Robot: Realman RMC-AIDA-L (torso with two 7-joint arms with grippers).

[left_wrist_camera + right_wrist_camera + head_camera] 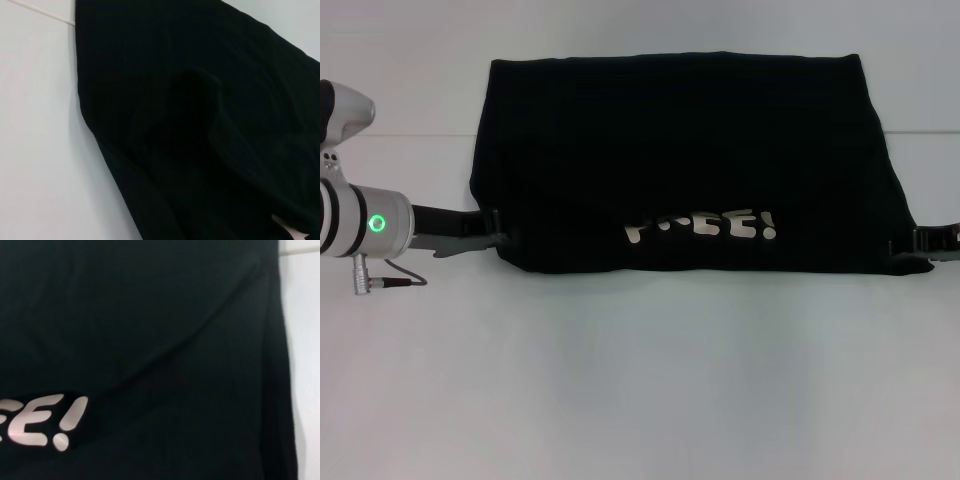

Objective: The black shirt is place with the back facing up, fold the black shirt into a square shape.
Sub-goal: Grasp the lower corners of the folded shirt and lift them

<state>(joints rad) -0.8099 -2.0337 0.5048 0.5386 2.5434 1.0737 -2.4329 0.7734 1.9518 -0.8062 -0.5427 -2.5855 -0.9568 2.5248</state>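
The left gripper (490, 232) sits at the black shirt's (685, 150) near left corner, and I can't tell if it's pinching the cloth. The shirt lies folded into a wide band across the white table (640, 380) (white lettering (703, 227) peeking out along the near edge). The right gripper (920, 243) is at the near right corner, grip also unclear.

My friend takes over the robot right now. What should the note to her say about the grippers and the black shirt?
Left gripper: at the black shirt's near-left corner, against the cloth.
Right gripper: at the near-right corner, same way.
Shirt: on the white table, already folded into a wide band, white lettering showing along the near edge.
Done: a lengthwise fold.
Left: it is still wider than deep, so probably fold the sides in to make a square.
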